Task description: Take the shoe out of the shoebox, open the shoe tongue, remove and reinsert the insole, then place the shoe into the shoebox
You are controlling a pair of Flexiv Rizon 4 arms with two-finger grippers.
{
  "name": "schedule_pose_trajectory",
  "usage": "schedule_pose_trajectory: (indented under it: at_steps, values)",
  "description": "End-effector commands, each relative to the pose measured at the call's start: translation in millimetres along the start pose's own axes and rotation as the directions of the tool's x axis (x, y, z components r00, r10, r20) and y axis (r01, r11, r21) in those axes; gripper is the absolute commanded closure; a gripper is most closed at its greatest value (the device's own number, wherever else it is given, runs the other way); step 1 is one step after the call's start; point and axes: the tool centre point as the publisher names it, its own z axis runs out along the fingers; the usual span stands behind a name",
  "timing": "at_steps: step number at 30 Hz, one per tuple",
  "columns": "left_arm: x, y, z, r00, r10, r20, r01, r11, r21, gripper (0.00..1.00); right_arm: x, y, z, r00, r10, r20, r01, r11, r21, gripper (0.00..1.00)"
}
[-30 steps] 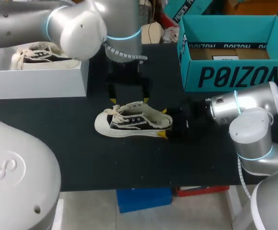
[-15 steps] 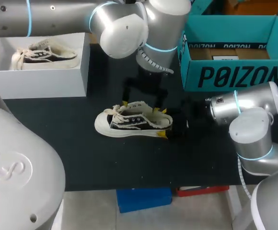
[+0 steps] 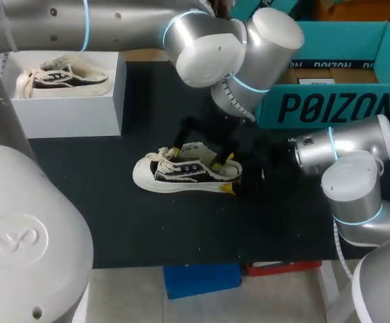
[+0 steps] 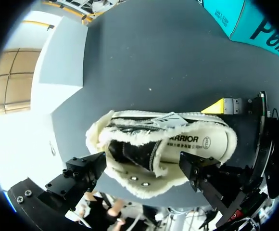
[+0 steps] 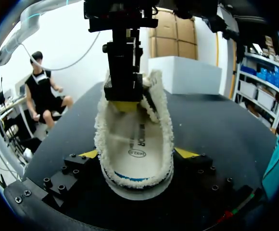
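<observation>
A black low sneaker with cream fleecy trim (image 3: pixel 181 172) lies on the black table, toe to the left. My right gripper (image 3: pixel 229 174) is shut on its heel; in the right wrist view the heel (image 5: pixel 137 178) sits between the yellow tips of that gripper (image 5: pixel 137 155). My left gripper (image 3: pixel 196 156) hangs open over the shoe's mouth, its fingers spread along the shoe. In the left wrist view the open collar and white insole (image 4: pixel 197 139) lie between that gripper's (image 4: pixel 144 169) black fingers. One left fingertip (image 5: pixel 125 106) stands at the tongue. The white shoebox (image 3: pixel 54 111) is at the back left.
A second sneaker (image 3: pixel 64 75) lies in the white shoebox. A teal open box (image 3: pixel 329 108) stands at the back right, just behind my left arm's wrist. The table's front strip shows bare black surface.
My left arm has swung to the right and come down, so its tips went from behind the shoe to over its mouth. The shoe and my right gripper have stayed put.
</observation>
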Motion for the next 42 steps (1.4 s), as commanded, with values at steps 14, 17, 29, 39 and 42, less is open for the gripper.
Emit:
schedule_pose_trajectory:
  at_steps: [14, 17, 29, 39, 42]
  values:
    - [-5.9, -1, 16, 0.983, 0.02, 0.182, -0.019, 1.0, -0.011, 0.75, -0.8, -1.6, 3, 1.0, 0.001, 0.002, -0.001, 1.0, 0.002, 1.0]
    - [-6.0, -1, 17, 0.982, 0.016, 0.19, -0.015, 1.0, -0.005, 0.95, -0.8, -1.6, 3, 1.0, 0.001, 0.002, -0.001, 1.0, 0.002, 1.0]
    - [-13.0, -3, 6, 0.991, 0.019, 0.13, -0.024, 0.999, 0.034, 1.0, -0.8, -1.6, 3, 1.0, 0.001, 0.002, -0.001, 1.0, 0.002, 1.0]
    - [-29.3, 1, -3, 0.999, -0.01, 0.049, 0.006, 0.997, 0.08, 1.0, -0.8, -1.6, 3, 1.0, 0.001, 0.002, -0.001, 1.0, 0.002, 1.0]
    - [-39.1, 4, -3, 0.999, -0.037, 0.028, 0.034, 0.995, 0.096, 1.0, -0.8, -1.6, 3, 1.0, 0.001, 0.002, -0.001, 1.0, 0.002, 1.0]
